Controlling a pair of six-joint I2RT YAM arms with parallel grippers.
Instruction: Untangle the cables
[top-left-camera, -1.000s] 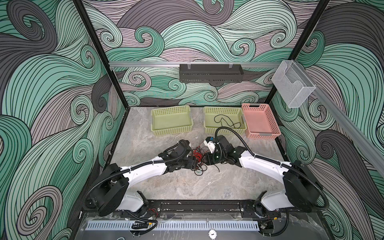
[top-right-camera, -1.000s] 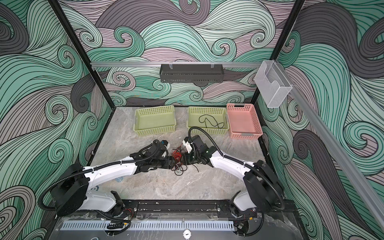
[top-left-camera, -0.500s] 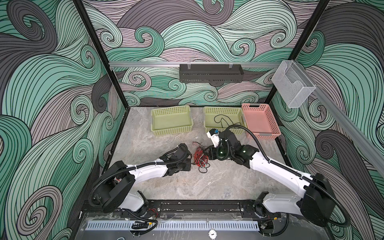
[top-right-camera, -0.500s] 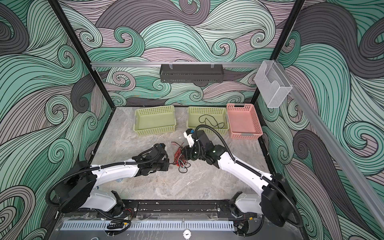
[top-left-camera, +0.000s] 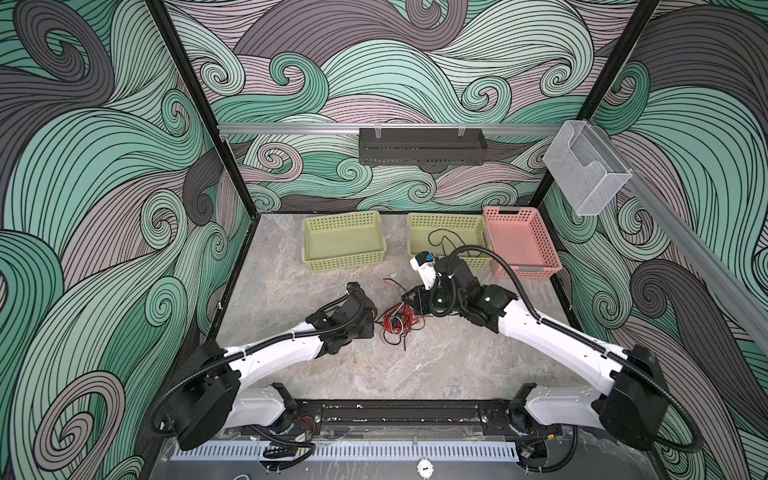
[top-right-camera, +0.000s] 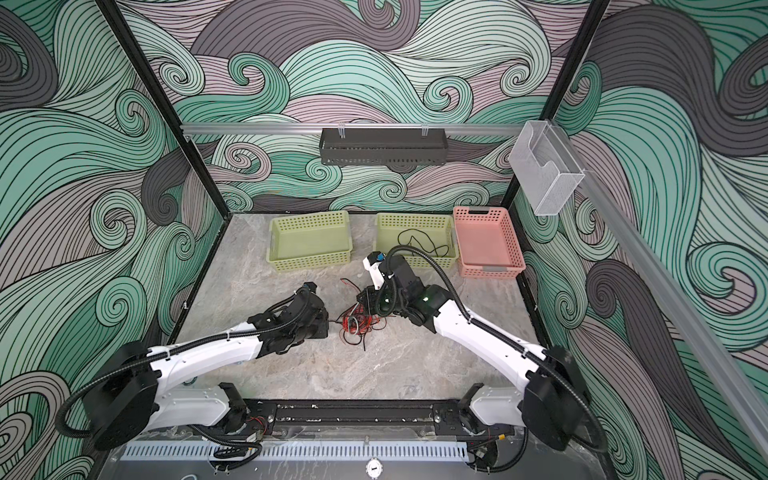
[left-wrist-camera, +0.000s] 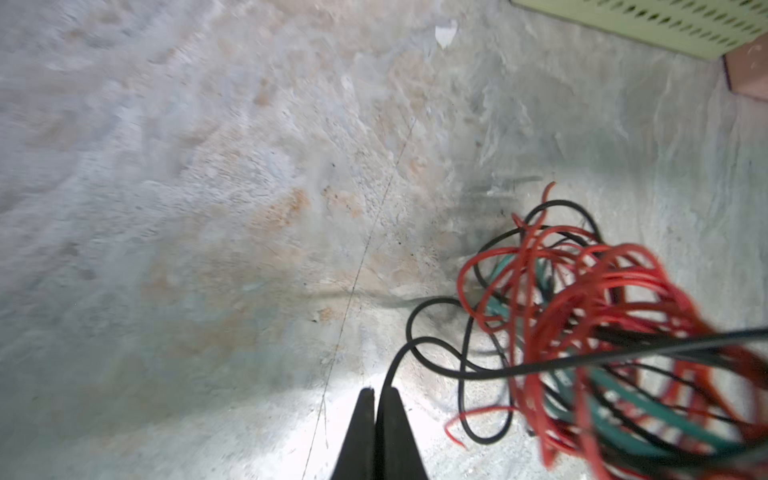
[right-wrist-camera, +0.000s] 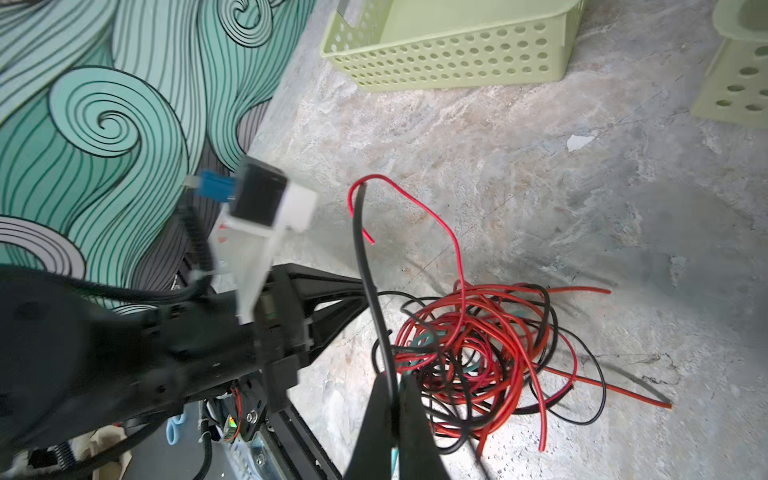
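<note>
Cable tangle (top-left-camera: 397, 324) centre, baskets (top-left-camera: 345, 218) behind

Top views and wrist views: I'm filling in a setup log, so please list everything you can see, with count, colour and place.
cable pile: one, red, black and teal, table centre
loose cable: one, black, inside the green basket next to the pink one
green baskets: two, pale green, back of table
pink basket: one, pink, back right
tray: one, black, hung high at the back
clear holder: one, see-through, hung high on the right
table: one, grey marble look, under everything
arms: two, white and black, reaching in from the front
left gripper: one, black, left of the pile, shut on a black cable from it
right gripper: one, black, right of the pile, shut on another black cable
</note>
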